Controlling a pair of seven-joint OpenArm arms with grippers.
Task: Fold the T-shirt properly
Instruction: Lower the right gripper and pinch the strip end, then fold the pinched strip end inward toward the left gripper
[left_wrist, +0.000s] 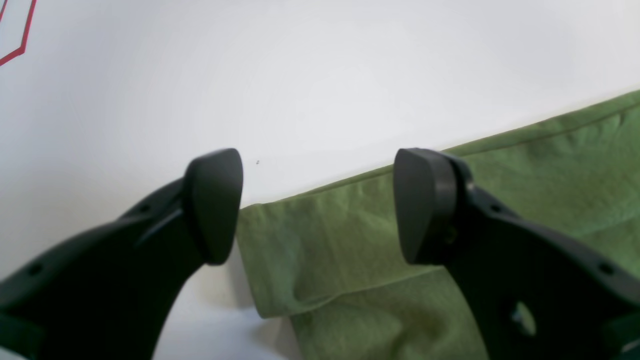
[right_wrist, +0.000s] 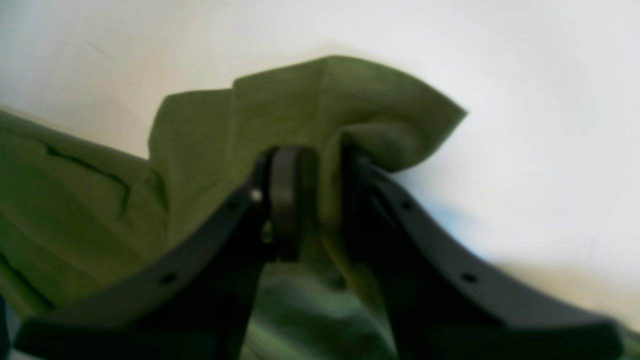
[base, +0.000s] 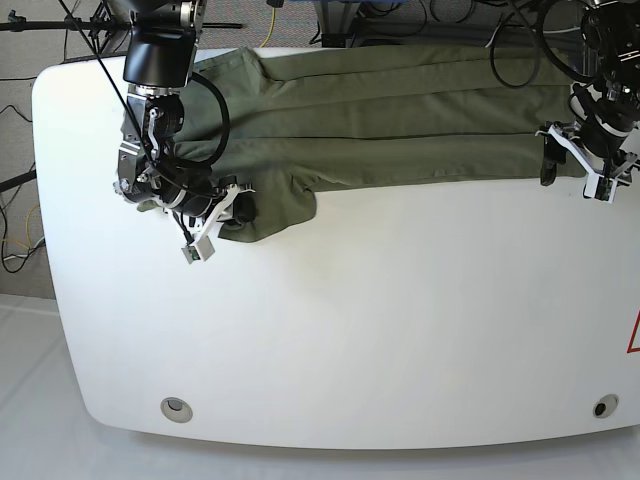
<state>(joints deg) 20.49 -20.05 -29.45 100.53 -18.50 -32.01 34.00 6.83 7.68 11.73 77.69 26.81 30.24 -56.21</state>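
The right end effector (right_wrist: 320, 200) pinches down on a bunched corner of the T-shirt (base: 400, 120), cloth gathered between its fingers near the tabletop's (base: 340, 330) left edge. Across the way, the left end effector (left_wrist: 317, 205) stands wide apart, empty, poised over the shirt's hem corner by the right edge. The shirt lies stretched along the far edge. It looks like the grasping step before a fold; next, the left likely needs to close on its corner.
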